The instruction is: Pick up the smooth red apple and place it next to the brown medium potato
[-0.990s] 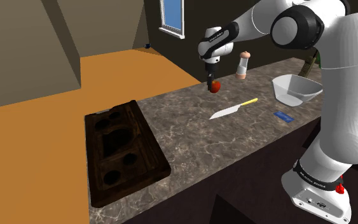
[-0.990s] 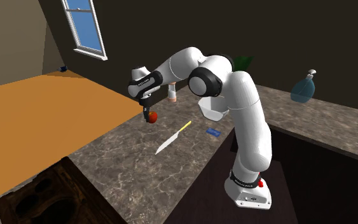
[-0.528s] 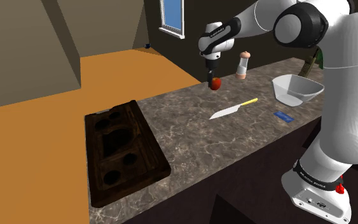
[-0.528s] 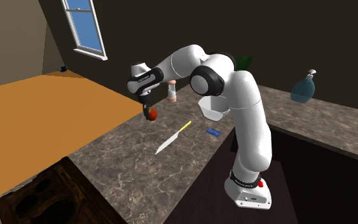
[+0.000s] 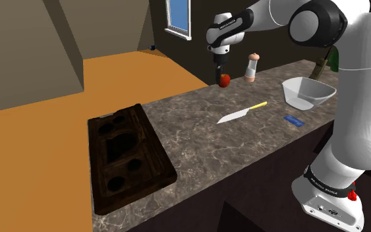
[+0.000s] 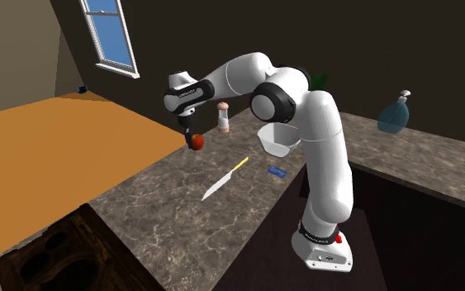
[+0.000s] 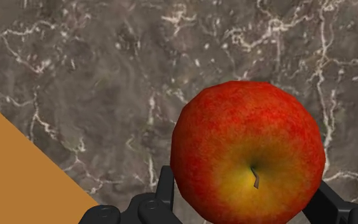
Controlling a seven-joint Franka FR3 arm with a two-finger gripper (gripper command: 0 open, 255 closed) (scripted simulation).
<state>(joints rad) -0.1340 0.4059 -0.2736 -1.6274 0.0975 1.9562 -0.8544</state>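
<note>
Hand (image 5: 221, 74) points down, clamped on the apple (image 5: 224, 80), which hangs clear above the bench (image 5: 197, 138), near the edge by the orange floor (image 5: 58, 132). Fingers (image 7: 165, 186) pinch its round sides, stem end toward the wrist. It looks firm, light and smooth-skinned, so probably slippery. A moderate squeeze across the widest part suits it and should avoid bruising.

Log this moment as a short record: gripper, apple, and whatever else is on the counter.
gripper: pointing down, shut on the apple
apple: red with a yellow patch, held clear above the counter
counter: dark marbled stone
knife: lying flat, yellow handle toward the bowl
bowl: white, standing on the counter
shaker: upright, at the apple's right in the shoulder view
blue item: small, flat, between knife and counter edge
</note>
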